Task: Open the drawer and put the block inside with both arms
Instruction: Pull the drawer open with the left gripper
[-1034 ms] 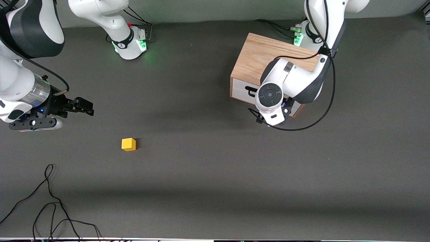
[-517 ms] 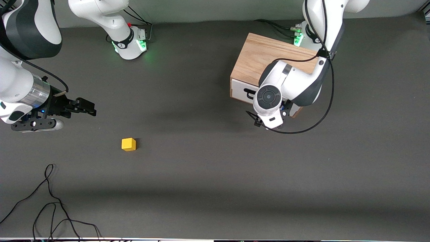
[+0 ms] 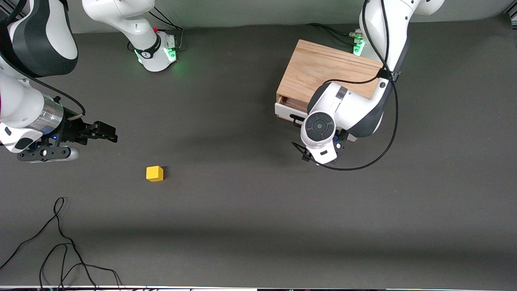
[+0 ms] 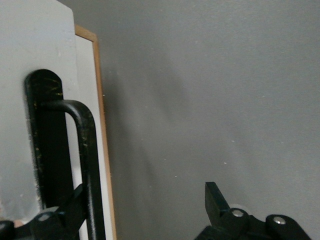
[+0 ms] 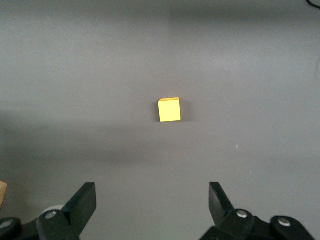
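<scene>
Left gripper [image 4: 145, 215] open, one finger hooked on drawer's [image 3: 287, 114] black wire handle [image 4: 85, 165]. Right gripper [image 5: 150, 205] spread wide, empty, above matte grey table [image 3: 258, 210]; glossy yellow block [image 3: 154, 173] at frame centre-left.

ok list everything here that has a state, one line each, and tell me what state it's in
drawer: slightly open, front panel just clear of the wooden box
block: loose on the table, untouched
left gripper: jaws open, one finger hooked inside the drawer handle
right gripper: jaws open, empty, above the table near the block
</scene>
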`<action>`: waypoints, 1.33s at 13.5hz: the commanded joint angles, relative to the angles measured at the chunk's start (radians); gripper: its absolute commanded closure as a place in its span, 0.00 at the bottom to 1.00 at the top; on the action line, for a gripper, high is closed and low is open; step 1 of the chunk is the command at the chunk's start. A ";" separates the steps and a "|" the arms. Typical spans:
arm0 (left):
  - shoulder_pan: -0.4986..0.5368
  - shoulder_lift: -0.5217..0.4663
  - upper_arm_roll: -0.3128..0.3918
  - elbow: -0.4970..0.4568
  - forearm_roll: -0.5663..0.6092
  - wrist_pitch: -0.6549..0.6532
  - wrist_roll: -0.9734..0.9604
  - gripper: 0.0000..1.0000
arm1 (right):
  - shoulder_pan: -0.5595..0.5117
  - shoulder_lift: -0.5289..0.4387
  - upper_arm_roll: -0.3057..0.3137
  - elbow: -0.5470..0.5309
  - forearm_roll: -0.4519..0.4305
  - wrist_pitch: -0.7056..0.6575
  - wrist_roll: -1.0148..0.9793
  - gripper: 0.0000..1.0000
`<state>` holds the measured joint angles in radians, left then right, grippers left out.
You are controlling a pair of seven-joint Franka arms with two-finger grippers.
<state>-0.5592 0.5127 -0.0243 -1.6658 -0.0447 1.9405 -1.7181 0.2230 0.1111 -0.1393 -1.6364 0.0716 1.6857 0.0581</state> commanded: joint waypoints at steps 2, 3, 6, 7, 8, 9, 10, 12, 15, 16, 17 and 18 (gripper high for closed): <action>-0.005 0.110 0.001 0.112 0.031 0.184 -0.017 0.00 | -0.001 0.002 -0.005 0.006 0.014 0.005 0.003 0.00; -0.005 0.128 0.003 0.139 0.032 0.195 -0.017 0.00 | -0.001 0.002 -0.005 0.007 0.014 0.005 0.003 0.00; -0.004 0.167 0.004 0.211 0.032 0.199 -0.017 0.00 | 0.001 0.002 -0.005 0.009 0.013 0.005 0.003 0.00; -0.005 0.171 0.004 0.224 0.032 0.201 -0.017 0.00 | 0.001 0.002 -0.005 0.009 0.014 0.005 0.003 0.00; -0.005 0.178 0.004 0.233 0.032 0.201 -0.017 0.00 | 0.001 0.002 -0.005 0.009 0.014 0.005 0.003 0.00; -0.004 0.179 0.004 0.244 0.038 0.202 -0.017 0.00 | 0.001 0.002 -0.005 0.009 0.014 0.005 0.003 0.00; -0.004 0.179 0.004 0.248 0.039 0.227 -0.017 0.00 | 0.001 0.004 -0.005 0.010 0.014 0.005 0.003 0.00; -0.004 0.179 0.006 0.250 0.039 0.270 -0.017 0.00 | 0.001 0.009 -0.005 0.012 0.013 0.005 0.003 0.00; -0.004 0.179 0.018 0.259 0.039 0.290 -0.017 0.00 | 0.001 0.010 -0.005 0.012 0.013 0.005 0.003 0.00; -0.004 0.179 0.020 0.271 0.039 0.290 -0.017 0.00 | 0.001 0.012 -0.005 0.012 0.013 0.005 0.003 0.00; -0.004 0.179 0.020 0.282 0.039 0.290 -0.017 0.00 | 0.001 0.012 -0.005 0.013 0.013 0.005 0.003 0.00; -0.002 0.179 0.020 0.290 0.039 0.288 -0.017 0.00 | 0.001 0.012 -0.005 0.013 0.013 0.005 0.003 0.00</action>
<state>-0.5564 0.6607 -0.0137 -1.4493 -0.0126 2.2191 -1.7182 0.2215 0.1142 -0.1393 -1.6362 0.0716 1.6864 0.0581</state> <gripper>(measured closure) 0.000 0.000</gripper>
